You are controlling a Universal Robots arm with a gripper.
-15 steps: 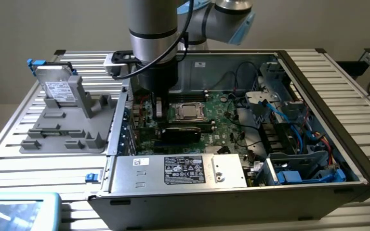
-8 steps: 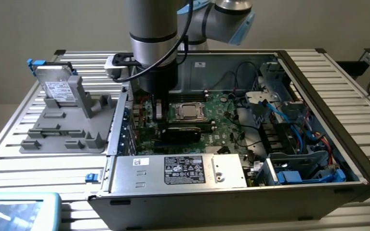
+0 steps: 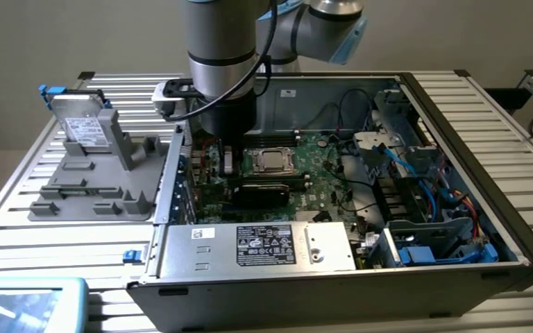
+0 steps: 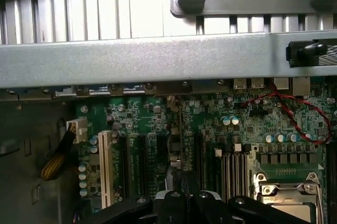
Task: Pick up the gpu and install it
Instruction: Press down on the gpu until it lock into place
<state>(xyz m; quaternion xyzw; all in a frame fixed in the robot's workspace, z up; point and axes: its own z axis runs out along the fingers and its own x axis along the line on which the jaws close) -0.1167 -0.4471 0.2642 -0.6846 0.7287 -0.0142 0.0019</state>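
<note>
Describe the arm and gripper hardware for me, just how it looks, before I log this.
The arm is a thick silver-grey tube with dark bands at its joints and a pale blue cap at the elbow joint. A black cable runs down its side. The wrist end is a black cylinder with a white block beside it. The gripper is black, with screw heads on its body.

Silver-grey cylindrical Universal Robots arm (image 3: 218, 41), darker band near the lower end, pale blue cap (image 3: 348, 43) on the upper joint. Black cable (image 3: 248, 73) looping down the outside. Black wrist section (image 3: 222, 118) with white-grey block (image 3: 169, 94) clamped on. Black gripper (image 4: 187, 203), round screws on the linkage.
</note>
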